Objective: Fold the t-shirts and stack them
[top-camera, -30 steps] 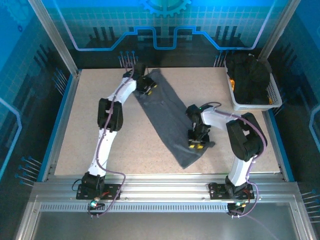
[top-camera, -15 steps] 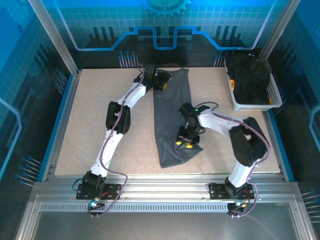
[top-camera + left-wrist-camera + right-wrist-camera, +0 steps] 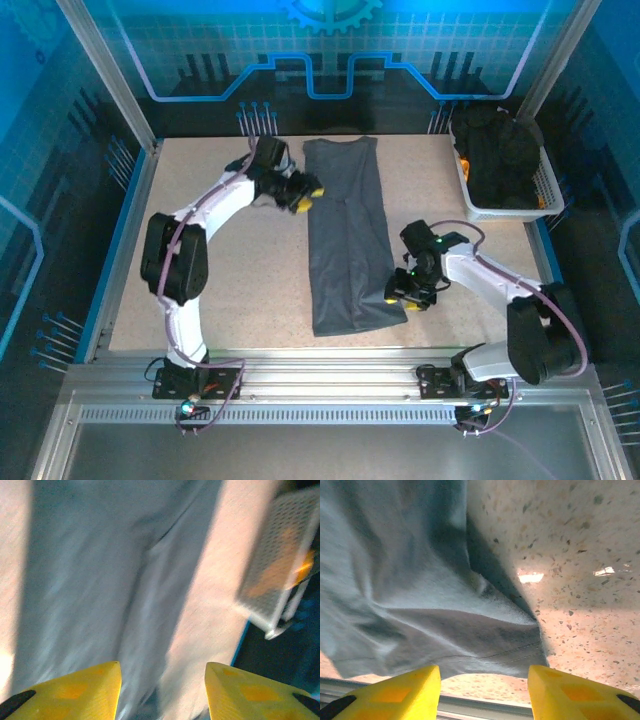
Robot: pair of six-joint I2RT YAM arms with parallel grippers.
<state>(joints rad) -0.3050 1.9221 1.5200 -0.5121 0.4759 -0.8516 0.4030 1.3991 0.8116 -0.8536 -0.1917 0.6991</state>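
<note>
Right now I see the slate-grey soft cloth t-shirt (image 3: 345, 240) lying flat in the middle of the speckled beige tabletop (image 3: 230, 290). It is folded into a long narrow strip that runs from the far edge towards me, with its neck end at the far side.

My left fingers (image 3: 313, 190) sit just beside the upper left edge of that strip, above bare tabletop, and I cannot tell from overhead whether they touch the cloth. From the left wrist camera the two yellow fingers (image 3: 75, 690) stand apart with nothing between them. The shirt (image 3: 90, 580) stretches away ahead of them, blurred.

My right fingers (image 3: 412, 304) are low at the near right corner of the strip, just off its edge. Through the right wrist camera those yellow fingers (image 3: 395, 690) are also spread and grip nothing. The hem corner of the shirt (image 3: 395, 580) lies crumpled just ahead of their tips, with a dark fold of shadow beside it on the tabletop (image 3: 570, 555). An aluminium rail (image 3: 470, 700) shows in the gap between them.

Off at the far right corner, the white plastic mesh basket (image 3: 505, 212) holds a heap of near-black t-shirts (image 3: 500, 150), well apart from both arms. The left wrist view catches the basket (image 3: 280, 565) too.
</note>
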